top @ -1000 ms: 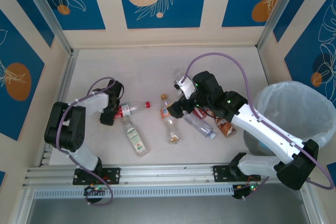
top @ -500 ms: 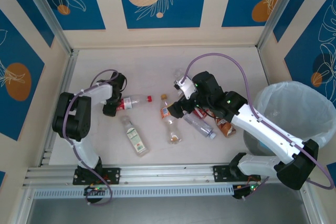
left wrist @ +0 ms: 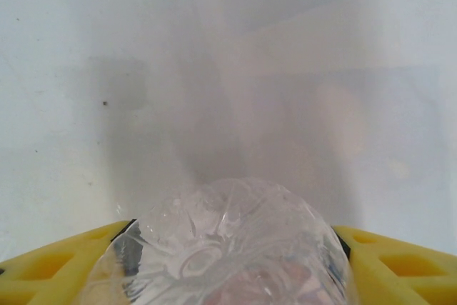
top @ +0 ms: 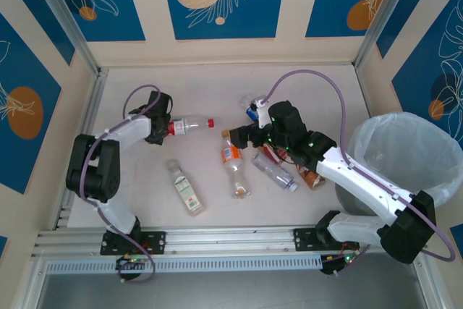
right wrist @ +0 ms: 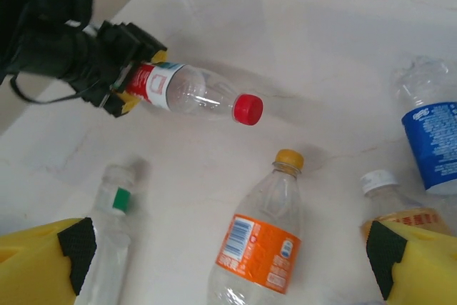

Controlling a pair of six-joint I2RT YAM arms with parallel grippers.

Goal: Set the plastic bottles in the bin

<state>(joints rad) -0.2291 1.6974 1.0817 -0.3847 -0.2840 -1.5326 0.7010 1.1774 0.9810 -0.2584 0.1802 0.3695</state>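
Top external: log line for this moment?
left fingers: shut on red-label bottle | right fingers: open over orange-label bottle | bin: far right

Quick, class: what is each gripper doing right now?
Left gripper: closed on the red-capped bottle, at its base.
Right gripper: open, holding nothing.

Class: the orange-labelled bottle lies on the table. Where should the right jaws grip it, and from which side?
Probably across the label band of the orange-labelled bottle, coming down from above. It lies flat, so its round body offers both flanks, and the right gripper stands open near it.
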